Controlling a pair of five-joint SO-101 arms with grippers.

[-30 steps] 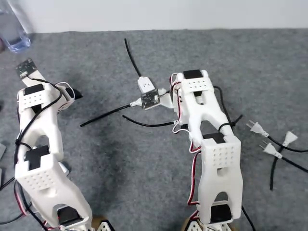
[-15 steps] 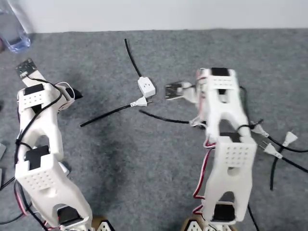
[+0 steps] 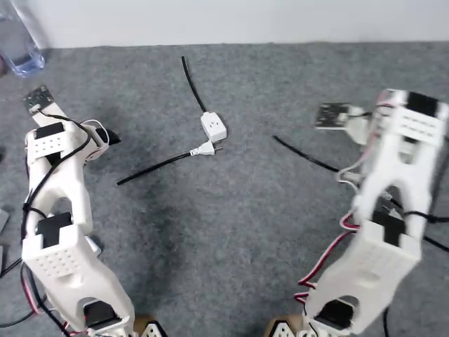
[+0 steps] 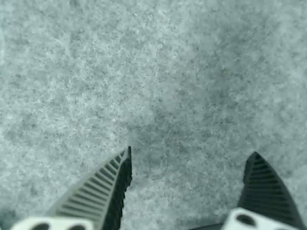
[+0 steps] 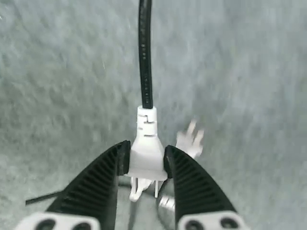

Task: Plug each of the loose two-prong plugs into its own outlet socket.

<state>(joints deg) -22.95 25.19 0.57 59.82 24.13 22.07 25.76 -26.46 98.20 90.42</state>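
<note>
We find the right gripper (image 5: 146,149) closed on the body of a white two-prong plug (image 5: 146,155). Both ribbed jaws press its flanks, parted by no more than the plug's own width. The prongs appear to point back toward the wrist, and the black cord (image 5: 145,57) runs forward, away from the fingers. In the high view the right arm (image 3: 393,182) stands at the right of the table, well apart from the white outlet block (image 3: 213,126) near the middle. A second plug (image 3: 204,148) lies just beside that block, not seated in it. In our judgement the step in hand is carrying the held plug away from the outlet block, toward the other plugs at the right. To plug it in later, the prongs must face the slots squarely, so the present grip probably calls for setting the plug down and regripping it. The trailing cord should be kept slack so it does not drag the block or the second plug. The left gripper (image 4: 191,155) hangs over bare grey carpet (image 4: 153,72), jaws spread wide, holding and touching nothing.
</note>
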